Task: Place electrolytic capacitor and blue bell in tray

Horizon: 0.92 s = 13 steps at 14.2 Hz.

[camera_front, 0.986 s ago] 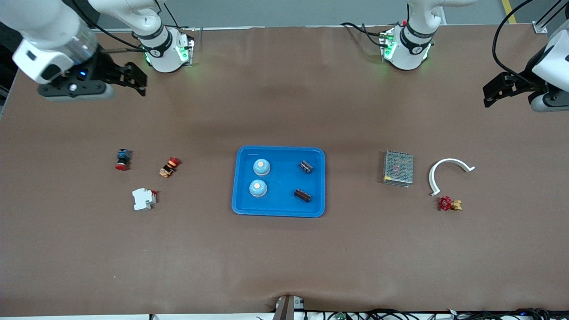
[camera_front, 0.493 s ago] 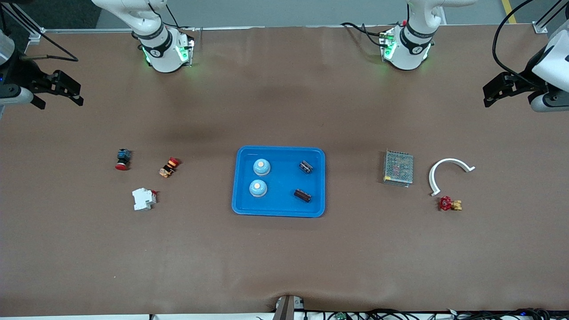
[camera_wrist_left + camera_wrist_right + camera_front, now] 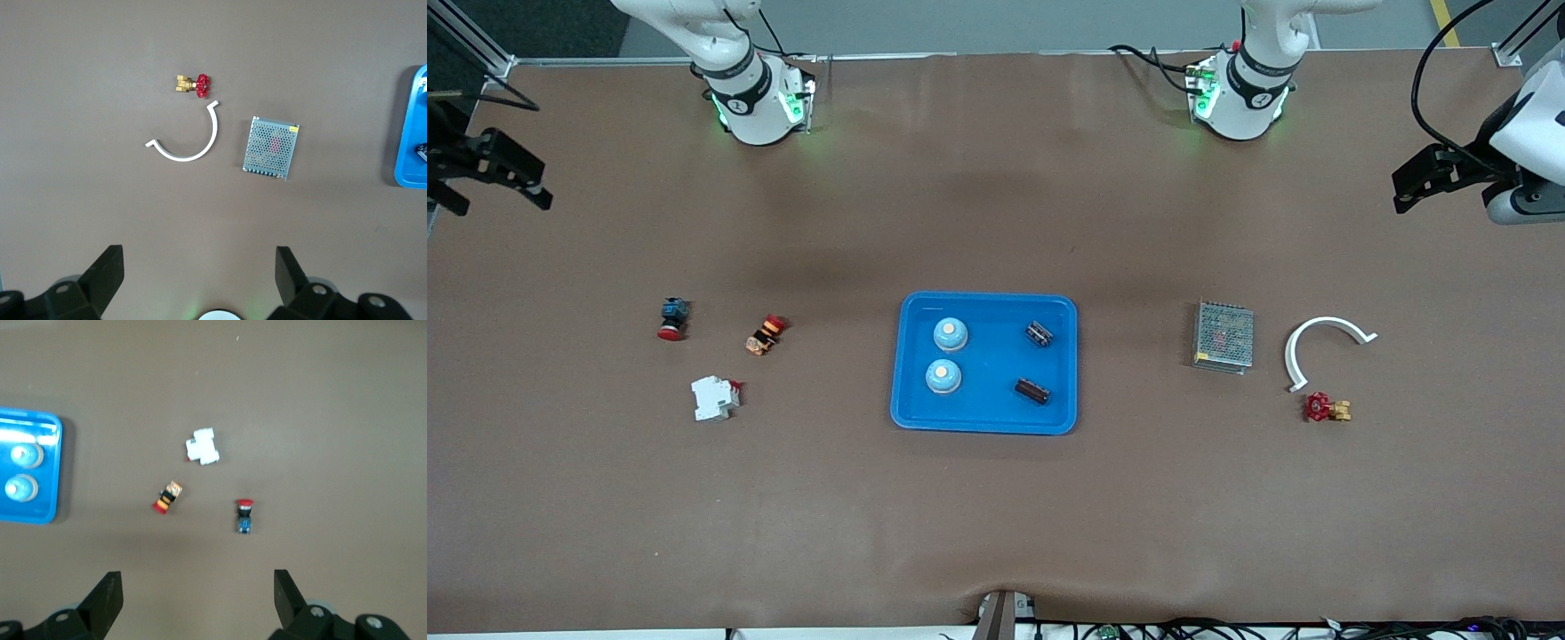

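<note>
Tray (image 3: 984, 418) sits mid-table. Inside it: two blue bells (image 3: 951, 334) toward the right arm's end, two electrolytic capacitors (image 3: 1032, 390) toward the left arm's end, all lying free on the tray floor.

Change over the last second: right gripper (image 3: 494, 169) has swung out from above the table to its right-arm edge, near the corner by the bases; jaws wide open, empty. Left gripper (image 3: 1436, 178) unmoved at the left-arm edge, jaws wide open, empty; that arm waits.

Judgement: both item types are in the tray and both arms stand clear, so the task looks complete.
</note>
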Available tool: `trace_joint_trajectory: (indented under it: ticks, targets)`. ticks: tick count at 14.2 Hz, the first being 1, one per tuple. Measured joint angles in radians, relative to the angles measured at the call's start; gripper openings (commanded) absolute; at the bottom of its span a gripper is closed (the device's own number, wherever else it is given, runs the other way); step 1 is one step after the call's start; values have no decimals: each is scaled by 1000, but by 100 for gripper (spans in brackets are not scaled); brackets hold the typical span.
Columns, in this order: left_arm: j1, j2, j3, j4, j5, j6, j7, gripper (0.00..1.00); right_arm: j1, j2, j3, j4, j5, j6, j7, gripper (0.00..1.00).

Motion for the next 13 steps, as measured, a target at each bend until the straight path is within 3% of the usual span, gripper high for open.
trace_joint_trajectory:
  ticks: [4,13]
  targets:
    - [-3,0,-1,0,0,0,0,100,0,118,9,111,0,-46,0,100]
    - [-8,-1,-5,12,-7,-6,0,100,51,121,-19,124,-6,-83,0,100]
